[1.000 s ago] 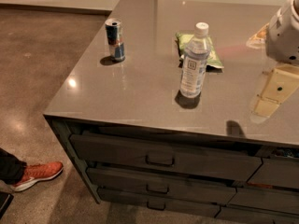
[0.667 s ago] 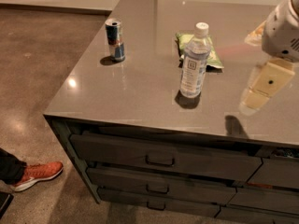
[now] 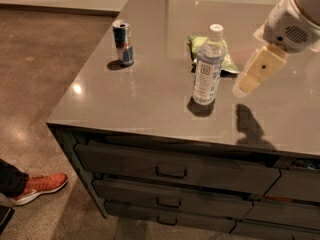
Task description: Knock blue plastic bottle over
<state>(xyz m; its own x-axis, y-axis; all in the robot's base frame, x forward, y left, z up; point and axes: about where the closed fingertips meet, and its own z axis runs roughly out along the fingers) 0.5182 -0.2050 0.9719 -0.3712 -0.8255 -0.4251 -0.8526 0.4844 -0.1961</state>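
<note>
The blue plastic bottle (image 3: 207,67) stands upright near the front middle of the grey countertop (image 3: 150,94). It is clear bluish with a white cap and a pale label. My gripper (image 3: 244,86) hangs above the counter just right of the bottle, a short gap away, its cream-coloured finger pointing down and left. It touches nothing that I can see.
A blue-silver-red drink can (image 3: 123,42) stands upright at the left of the counter. A flat green snack bag (image 3: 226,59) lies behind the bottle. Drawers (image 3: 170,172) run below the counter's front edge. A person's orange shoe (image 3: 39,186) rests on the floor at lower left.
My gripper has moved left, closing in on the bottle's right side. The bottle, can and bag have not moved.
</note>
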